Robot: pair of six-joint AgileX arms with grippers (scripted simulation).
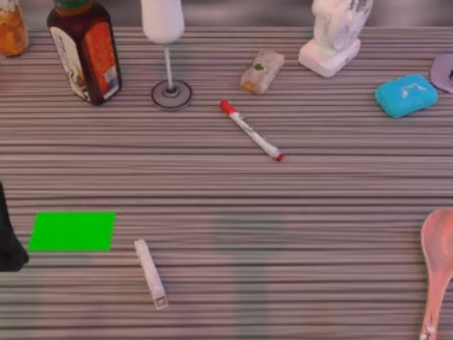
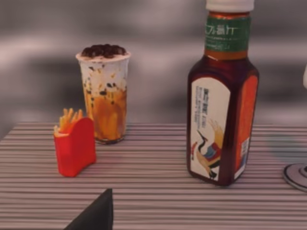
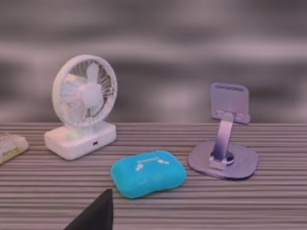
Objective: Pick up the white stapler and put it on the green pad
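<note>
A: Where is the white stapler [image 1: 151, 273]?

B: Flat on the table [image 1: 297, 212], near the front, left of centre, grey tip toward the front edge. The green pad [image 1: 72, 231] lies just beside it to the left; the two are apart, not touching.

A: Anything between them?

B: Bare striped tabletop. The nearest other thing is a dark shape at the left edge [image 1: 10, 234], touching or just overlapping the pad's left end. It is part of the left gripper.

A: And the grippers?

B: Only part of the left one shows in the top view. Each wrist view has only a dark wedge at the frame edge, so I cannot tell how the fingers stand.

A: What else is about?

B: Along the back: a dark sauce bottle [image 1: 85, 48] with a white and orange label, a wine glass [image 1: 165, 49], a small wrapped snack [image 1: 262, 71], a white desk fan [image 1: 333, 35], a turquoise soap-like block [image 1: 405, 95] and a purple phone stand [image 3: 224, 143]. A white marker with red cap [image 1: 250, 130] lies slantwise mid-table, well apart from the stapler. A pink spoon [image 1: 437, 269] sits at the right front.

A: Any containers?

B: A clear cup [image 2: 104, 93] holds an orange-brown drink topped with dark pearls. A red carton [image 2: 75, 146] just beside it holds fries. The bottle is capped and full of dark liquid.
</note>
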